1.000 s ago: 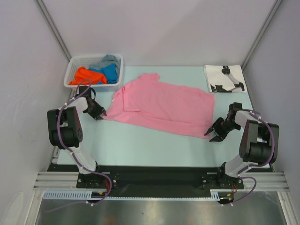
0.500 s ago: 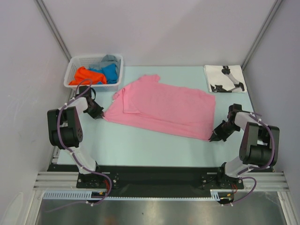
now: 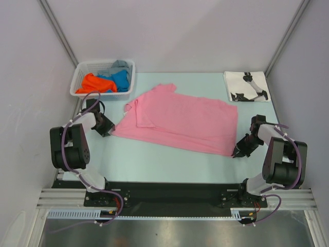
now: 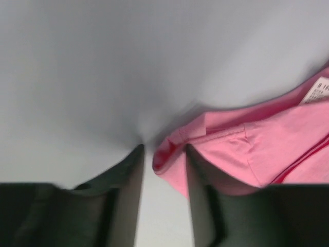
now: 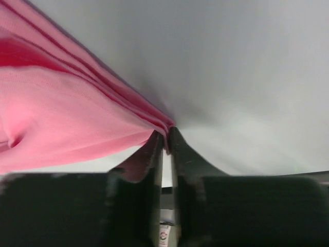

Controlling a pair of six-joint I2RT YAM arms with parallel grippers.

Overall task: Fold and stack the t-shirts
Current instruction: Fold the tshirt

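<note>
The pink t-shirt (image 3: 180, 121) lies spread across the table, its collar end to the left. My left gripper (image 3: 107, 128) is at the shirt's left corner. In the left wrist view (image 4: 163, 154) the jaws stand apart, with a pink fold (image 4: 247, 154) partly between them and bare table showing in the gap. My right gripper (image 3: 237, 153) is shut on the shirt's near right corner. In the right wrist view (image 5: 165, 135) the pink hem (image 5: 61, 118) is pinched between the fingertips.
A white lattice basket (image 3: 82, 72) at the back left holds an orange shirt (image 3: 92, 83), a blue one (image 3: 121, 80) and a grey one (image 3: 121, 65). A folded white shirt with black print (image 3: 247, 86) lies at the back right. Walls stand close on both sides.
My right gripper went from open beside the shirt's right corner to shut on it, and drew the corner to the right. The left gripper shifted slightly toward me.
</note>
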